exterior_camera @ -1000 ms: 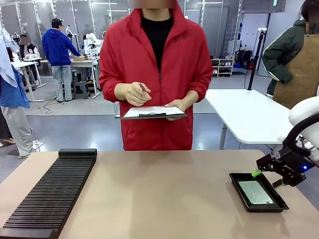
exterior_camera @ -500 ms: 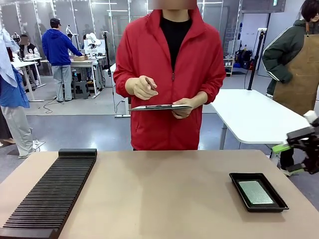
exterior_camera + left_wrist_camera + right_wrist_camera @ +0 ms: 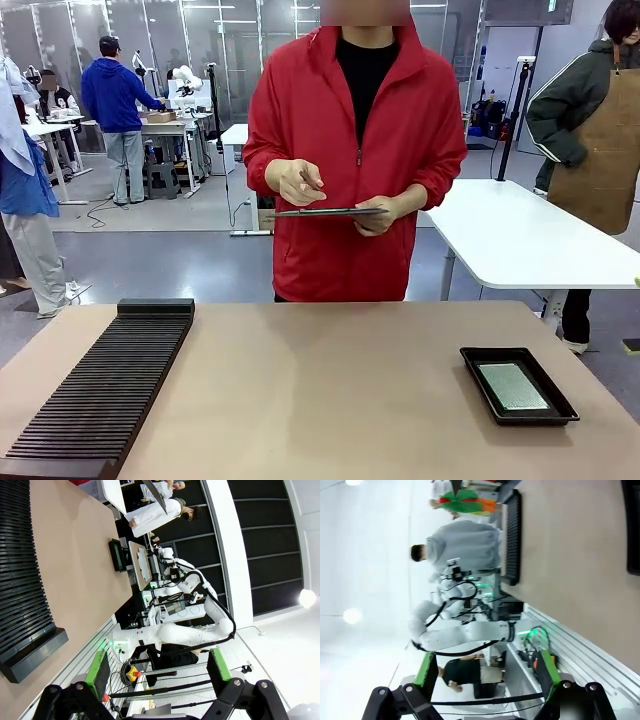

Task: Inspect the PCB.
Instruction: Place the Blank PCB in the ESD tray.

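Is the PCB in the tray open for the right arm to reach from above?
Probably yes. The PCB lies flat and uncovered in the black tray near the table's right edge, with nothing over it. The person's hands are up on the clipboard, and the right gripper is open.

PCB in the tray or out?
In. The thin green rectangular PCB lies flat inside the shallow black rectangular tray on the table.
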